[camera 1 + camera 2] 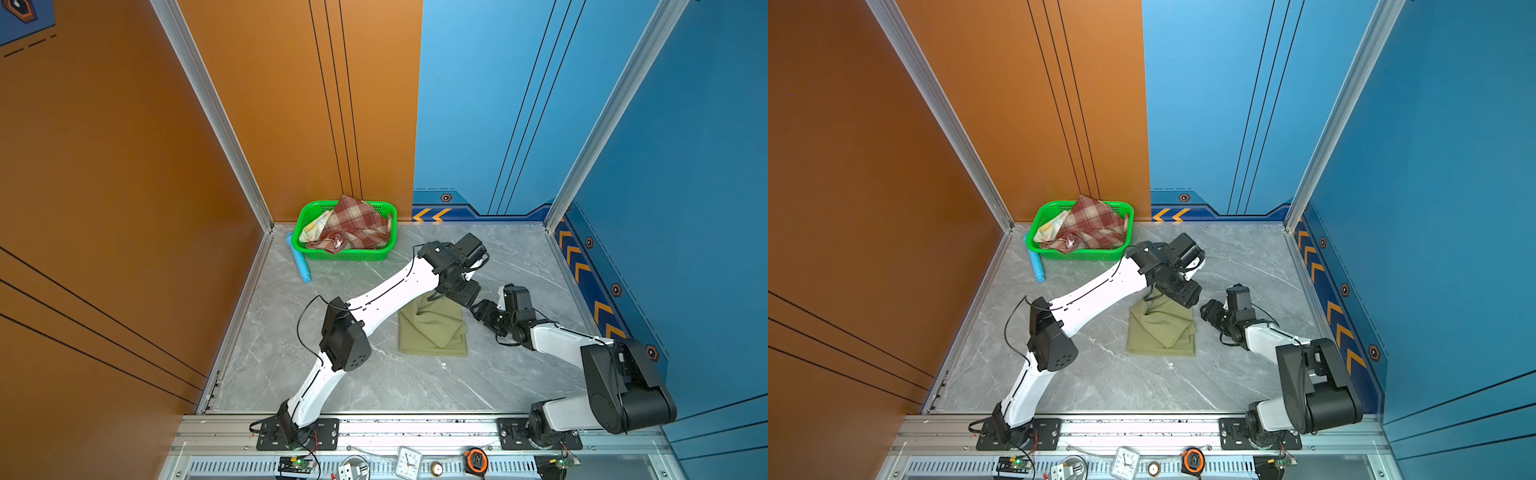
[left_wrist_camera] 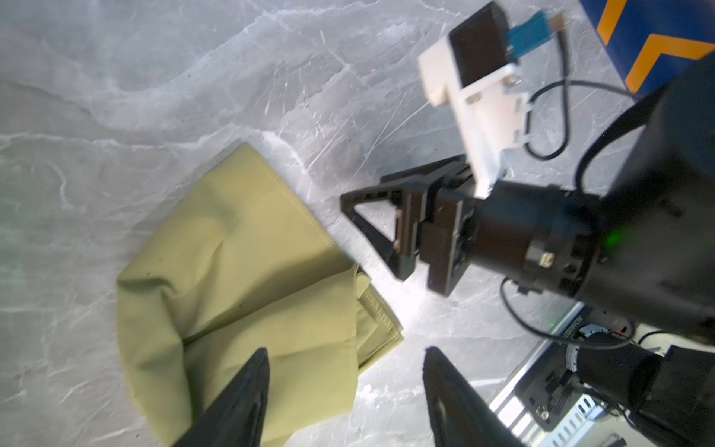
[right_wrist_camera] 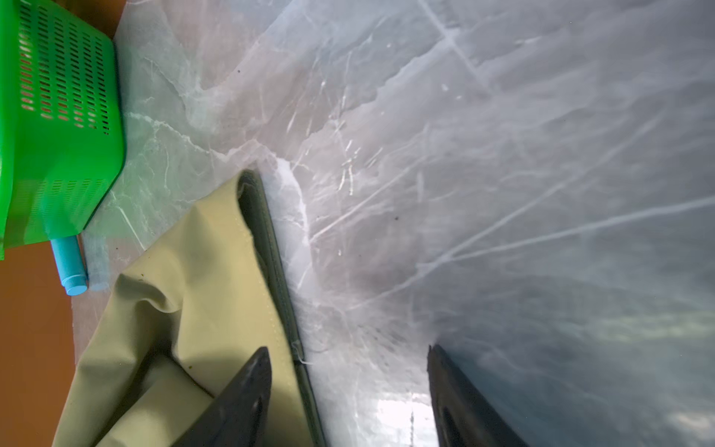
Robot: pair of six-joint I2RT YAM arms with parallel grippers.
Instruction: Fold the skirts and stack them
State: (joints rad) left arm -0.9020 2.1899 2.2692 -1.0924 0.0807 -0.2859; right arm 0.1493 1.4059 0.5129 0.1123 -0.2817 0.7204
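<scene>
Over the olive-green skirt (image 1: pixel 432 328), left end effector (image 2: pixel 346 350) spread, empty, right end effector (image 3: pixel 348 348) alongside, spread, empty

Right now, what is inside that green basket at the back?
A red-brown plaid skirt fills most of the green basket. A pale yellowish cloth peeks out beside it. The plaid covers the rest of that cloth and the basket's floor, so anything beneath is hidden.

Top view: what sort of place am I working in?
Probably a mock-up robot test booth: marble-look tabletop, printed orange wall and blue wall in a metal frame, mounting rail along the front.
</scene>
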